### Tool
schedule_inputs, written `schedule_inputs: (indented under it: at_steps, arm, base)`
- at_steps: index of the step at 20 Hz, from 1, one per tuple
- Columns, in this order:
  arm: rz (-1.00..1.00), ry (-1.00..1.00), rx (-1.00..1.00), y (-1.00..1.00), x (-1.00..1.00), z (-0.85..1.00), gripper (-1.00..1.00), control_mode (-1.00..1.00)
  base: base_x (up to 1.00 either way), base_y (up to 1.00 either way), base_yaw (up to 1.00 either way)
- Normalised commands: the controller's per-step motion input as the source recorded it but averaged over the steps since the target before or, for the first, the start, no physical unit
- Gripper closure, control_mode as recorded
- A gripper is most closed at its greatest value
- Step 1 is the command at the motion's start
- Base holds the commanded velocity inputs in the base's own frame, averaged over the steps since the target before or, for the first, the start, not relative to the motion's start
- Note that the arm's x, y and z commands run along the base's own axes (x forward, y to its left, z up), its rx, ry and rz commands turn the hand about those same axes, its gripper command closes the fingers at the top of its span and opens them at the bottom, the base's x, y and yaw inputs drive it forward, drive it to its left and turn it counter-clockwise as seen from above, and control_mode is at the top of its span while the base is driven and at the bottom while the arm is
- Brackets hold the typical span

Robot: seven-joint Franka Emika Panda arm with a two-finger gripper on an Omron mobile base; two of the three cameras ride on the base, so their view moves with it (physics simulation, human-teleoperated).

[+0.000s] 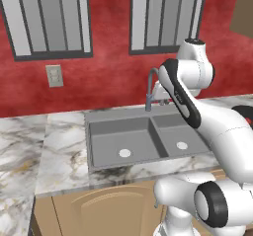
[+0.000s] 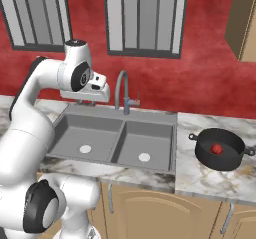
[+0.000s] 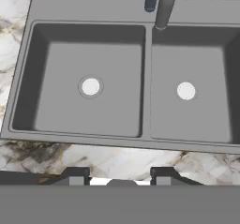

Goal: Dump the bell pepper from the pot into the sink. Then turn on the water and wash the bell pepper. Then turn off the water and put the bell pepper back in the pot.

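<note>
Bell pepper is sitting inside the pot – small red blob against the dark interior, roughly centred. Pot is standing upright on the marble surface to the right of the sink, well apart from the basin rim; a small side handle is sticking out on each side.

Sink is lying w/ both basins bare, a pale round drain in each. Faucet is rising from the back edge between the two basins, spout curving fwd – no water is showing.

Arm is reaching up in front of the sink area, hand up at about faucet height over the counter's front edge, nowhere near the pot. Pincer is pointing down toward the sink's front rim in the hand view, fingertips standing apart w/ a clear gap, nothing between them – spread partway, pinching nothing.

Behind: red wall w/ two grey windows, a wall outlet left of the sink, and wood cabinet doors under the surface.
</note>
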Motion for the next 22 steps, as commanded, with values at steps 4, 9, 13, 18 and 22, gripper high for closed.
schedule_inputs:
  at_steps: [4,9,13,18,22]
  arm:
    - [0.00,0.00,0.00,0.00,0.00,0.00,-1.00,1.00]
    - [0.00,0.00,0.00,0.00,0.00,0.00,-1.00,1.00]
    - [0.00,0.00,0.00,0.00,0.00,0.00,-1.00,1.00]
    - [0.00,0.00,0.00,0.00,0.00,0.00,-1.00,1.00]
    - [0.00,0.00,0.00,0.00,0.00,0.00,-1.00,1.00]
  base:
    - [-0.16,0.00,0.00]
    - [-0.72,-0.11,0.00]
    - [-0.69,-0.40,-0.01]
    - [-0.12,-0.67,0.00]
    - [0.03,-0.75,0.00]
